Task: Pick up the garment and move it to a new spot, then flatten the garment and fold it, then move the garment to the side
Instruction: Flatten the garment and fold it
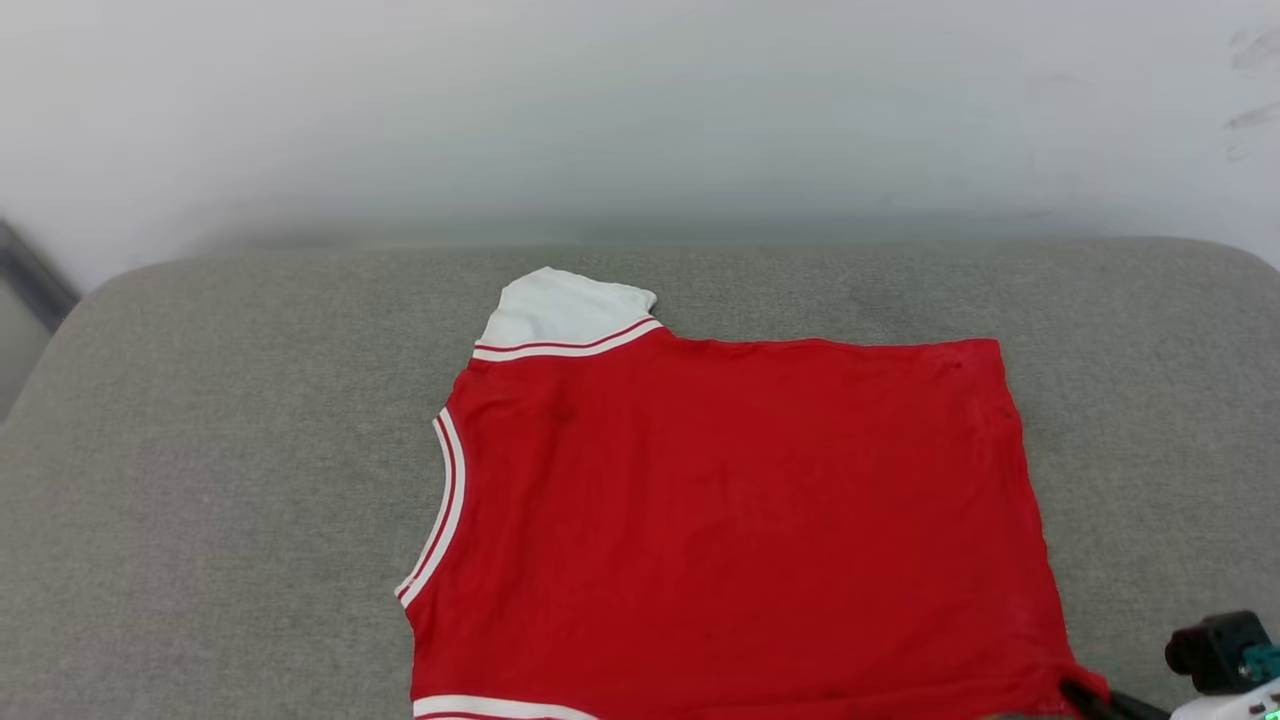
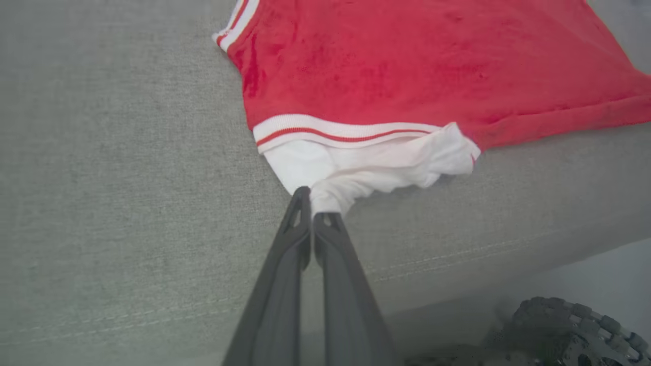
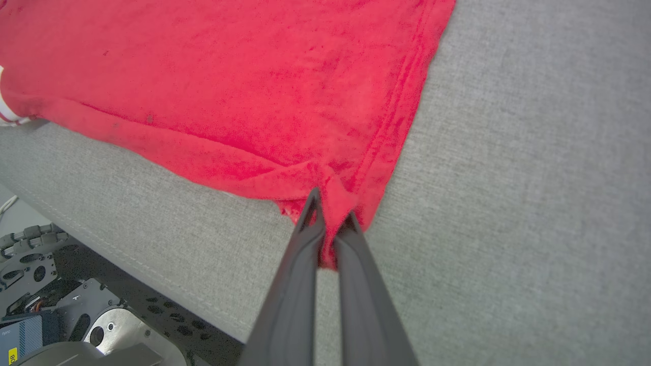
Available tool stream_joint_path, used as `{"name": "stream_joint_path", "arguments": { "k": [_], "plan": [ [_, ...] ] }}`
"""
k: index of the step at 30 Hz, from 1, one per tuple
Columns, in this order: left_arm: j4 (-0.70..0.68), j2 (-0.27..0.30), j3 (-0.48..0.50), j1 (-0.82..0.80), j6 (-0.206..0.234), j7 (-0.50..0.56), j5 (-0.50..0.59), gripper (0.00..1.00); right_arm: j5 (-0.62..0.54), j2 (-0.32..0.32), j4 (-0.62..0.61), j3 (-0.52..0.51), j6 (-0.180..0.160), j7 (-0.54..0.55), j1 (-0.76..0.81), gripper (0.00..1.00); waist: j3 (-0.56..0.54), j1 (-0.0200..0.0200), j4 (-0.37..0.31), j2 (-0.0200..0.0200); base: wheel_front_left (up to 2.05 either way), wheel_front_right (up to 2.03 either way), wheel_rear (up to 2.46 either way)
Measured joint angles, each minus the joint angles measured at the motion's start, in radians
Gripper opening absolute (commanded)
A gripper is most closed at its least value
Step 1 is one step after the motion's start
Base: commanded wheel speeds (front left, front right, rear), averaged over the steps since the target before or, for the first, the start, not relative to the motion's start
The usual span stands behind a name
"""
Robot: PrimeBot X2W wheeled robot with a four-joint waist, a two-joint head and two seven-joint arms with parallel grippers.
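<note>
While closed tight, grippers on garment.

One red shirt; two white sleeves on it, far sleeve and near sleeve; one grey cushion; two pairs of jaws.
</note>
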Motion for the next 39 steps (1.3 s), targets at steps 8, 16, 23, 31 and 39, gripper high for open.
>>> {"name": "stream_joint_path", "arguments": {
  "k": [8, 16, 23, 31, 39],
  "plan": [
    [0.044, 0.025, 0.004, -0.217, -0.075, 0.042, 0.087, 0.0, -0.054, 0.059, -0.103, -0.138, 0.0, 0.072, 0.011, 0.0, 0.025, 0.0001, 0.016, 0.0, 0.0, 0.0, 0.0],
    [0.071, 0.037, 0.02, -0.454, -0.149, 0.112, 0.154, 0.0, -0.098, 0.088, -0.168, -0.214, 0.0, 0.131, -0.091, 0.0, 0.094, 0.0002, 0.004, 0.0, 0.0, 0.0, 0.0],
    [0.164, 0.015, 0.015, -0.64, -0.228, 0.168, 0.195, 0.0, -0.12, 0.109, -0.143, -0.22, 0.0, 0.169, -0.203, 0.0, 0.174, 0.0004, -0.014, 0.0, 0.0, 0.0, 0.0],
    [0.346, -0.022, 0.004, -0.749, -0.306, 0.178, 0.197, 0.0, -0.14, 0.125, -0.027, -0.171, 0.0, 0.178, -0.313, 0.0, 0.265, 0.0004, -0.034, 0.0, 0.0, 0.0, 0.0],
    [0.565, -0.086, -0.026, -0.808, -0.386, 0.166, 0.188, 0.0, -0.138, 0.136, 0.07, -0.11, 0.0, 0.174, -0.379, 0.0, 0.324, 0.0004, -0.042, 0.0, 0.0, 0.0, 0.0]
  ]
}}
